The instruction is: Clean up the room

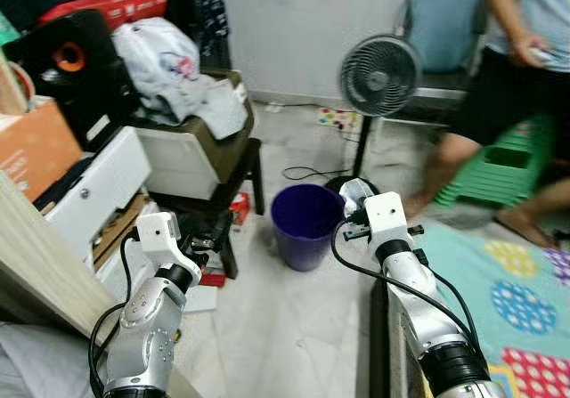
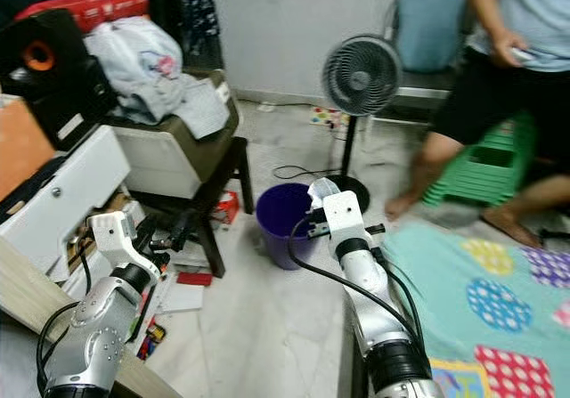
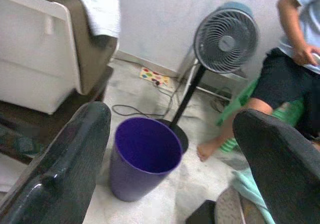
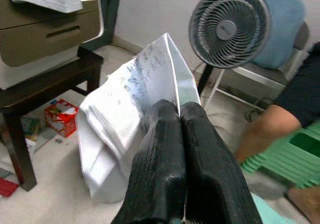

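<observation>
A purple bin point(image 1: 305, 224) stands open on the pale floor below a pedestal fan. My right gripper point(image 4: 177, 129) is shut on a folded white paper point(image 4: 130, 119) with writing on it. In the left eye view the paper point(image 1: 356, 190) hangs just right of the bin's rim. My left gripper point(image 1: 209, 238) is raised to the left of the bin and stands open, its two black fingers point(image 3: 60, 164) wide apart with nothing between them. The bin point(image 3: 145, 154) looks empty inside.
A pedestal fan point(image 1: 378, 77) stands behind the bin. A person point(image 1: 525, 69) stands at the right by a green stool point(image 1: 499, 171). A dark bench point(image 1: 223, 193) with a plastic drawer unit and clothes is at the left. A red box point(image 4: 60, 116) and litter lie beneath it. A dotted sheet point(image 1: 508, 291) covers a raised bed at right.
</observation>
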`<state>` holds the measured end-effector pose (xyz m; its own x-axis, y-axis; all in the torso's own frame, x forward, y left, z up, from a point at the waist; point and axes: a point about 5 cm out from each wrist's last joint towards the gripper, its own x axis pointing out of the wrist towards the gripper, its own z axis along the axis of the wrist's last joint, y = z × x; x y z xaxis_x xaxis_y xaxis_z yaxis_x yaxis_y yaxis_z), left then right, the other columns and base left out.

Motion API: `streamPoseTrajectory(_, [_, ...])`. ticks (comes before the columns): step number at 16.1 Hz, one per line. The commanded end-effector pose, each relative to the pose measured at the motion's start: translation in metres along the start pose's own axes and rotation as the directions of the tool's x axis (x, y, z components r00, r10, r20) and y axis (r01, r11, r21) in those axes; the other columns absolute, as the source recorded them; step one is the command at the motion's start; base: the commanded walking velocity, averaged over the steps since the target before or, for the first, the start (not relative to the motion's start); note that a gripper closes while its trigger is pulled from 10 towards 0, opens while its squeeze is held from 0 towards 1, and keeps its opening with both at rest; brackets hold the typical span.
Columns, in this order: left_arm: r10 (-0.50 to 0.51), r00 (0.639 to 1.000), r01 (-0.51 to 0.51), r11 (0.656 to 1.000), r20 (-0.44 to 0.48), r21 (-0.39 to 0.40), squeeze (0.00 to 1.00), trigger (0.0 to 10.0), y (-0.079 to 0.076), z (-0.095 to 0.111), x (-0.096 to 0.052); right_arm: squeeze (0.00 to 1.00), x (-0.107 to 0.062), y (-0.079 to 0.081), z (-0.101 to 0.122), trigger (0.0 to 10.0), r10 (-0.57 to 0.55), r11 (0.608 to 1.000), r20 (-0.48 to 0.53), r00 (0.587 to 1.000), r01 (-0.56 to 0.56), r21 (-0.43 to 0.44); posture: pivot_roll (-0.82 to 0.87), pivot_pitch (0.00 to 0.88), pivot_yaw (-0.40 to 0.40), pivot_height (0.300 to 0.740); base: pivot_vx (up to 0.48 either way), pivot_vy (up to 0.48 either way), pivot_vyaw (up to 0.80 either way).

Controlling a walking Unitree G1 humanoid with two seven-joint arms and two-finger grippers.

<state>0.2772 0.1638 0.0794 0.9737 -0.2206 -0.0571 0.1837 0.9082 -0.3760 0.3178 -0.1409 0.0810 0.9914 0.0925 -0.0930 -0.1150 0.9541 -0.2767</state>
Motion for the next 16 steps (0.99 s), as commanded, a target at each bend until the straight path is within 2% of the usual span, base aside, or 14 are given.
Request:
streamPoseTrajectory(1, [-0.013,1.000,0.013,1.000,0.017,0.015,0.00,10.0,0.0000,0.0044,-0.0010,0.00,0.0016,-0.0002,0.0058,10.0,0.004,1.000,0.019,1.000,-0.004,0.001,-0.16,0.000,0.036,0.740,0.000,0.000,0.00])
streamPoseTrajectory(5, [-0.019,1.000,0.018,1.000,0.017,0.019,0.00,10.0,-0.0008,0.0040,-0.0007,0.00,0.0020,-0.0007,0.0055,10.0,0.005,1.000,0.019,1.000,-0.004,-0.003,-0.17,0.000,0.037,0.740,0.000,0.000,0.00])
streamPoseTrajectory(16, [-0.029,0.999,0.029,0.999,0.031,0.028,0.00,10.0,-0.0032,0.0043,0.0005,0.00,0.0048,-0.0016,0.0060,10.0,0.011,1.000,0.022,1.000,-0.011,-0.012,-0.17,0.000,0.032,0.740,0.316,0.000,0.00])
